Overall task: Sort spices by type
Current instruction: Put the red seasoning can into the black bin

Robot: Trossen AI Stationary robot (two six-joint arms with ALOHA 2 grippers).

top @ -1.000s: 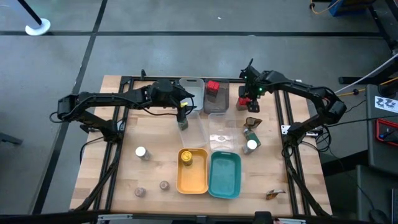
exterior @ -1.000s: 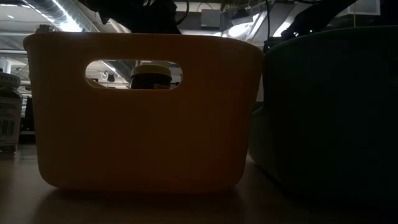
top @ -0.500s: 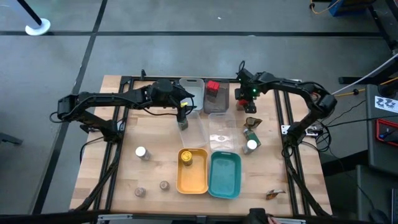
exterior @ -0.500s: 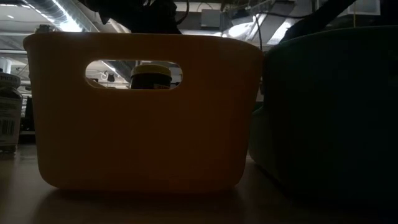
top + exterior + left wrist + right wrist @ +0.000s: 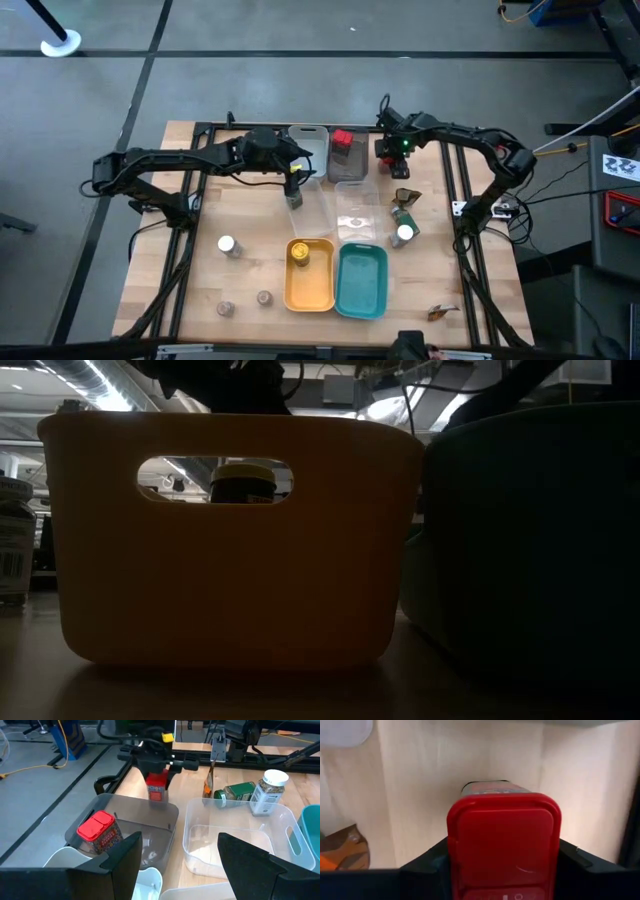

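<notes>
My right gripper [image 5: 392, 150] is shut on a red boxy tin [image 5: 156, 788] and holds it on the table just right of the grey tray [image 5: 345, 172]. A second red tin [image 5: 343, 140] sits inside that tray. My left gripper [image 5: 291, 183] is open by the white tray [image 5: 308, 135], with a small jar [image 5: 293, 198] in the left clear tray. A yellow-lidded jar [image 5: 300, 254] stands in the yellow tray [image 5: 310, 295]. A white-lidded jar [image 5: 404, 234] and a green tin [image 5: 405, 215] sit right of the clear tray [image 5: 356, 235]. My right gripper pinches the red tin's upper part, just below its lid [image 5: 504, 840], between its two fingers. The fingers come from above, pointing down. The tin stands upright below them, on the table. My left gripper: I cannot tell whether it touches the small jar.
A white-lidded jar [image 5: 227, 244] and two small brown jars [image 5: 226, 308] [image 5: 264, 298] stand at the near left. The teal tray [image 5: 362, 280] is beside the yellow one. Brown items lie right of the trays [image 5: 404, 196] and at the near right [image 5: 438, 312].
My right gripper has come down to the red tin and closed on it. The tin stays upright on the table.
</notes>
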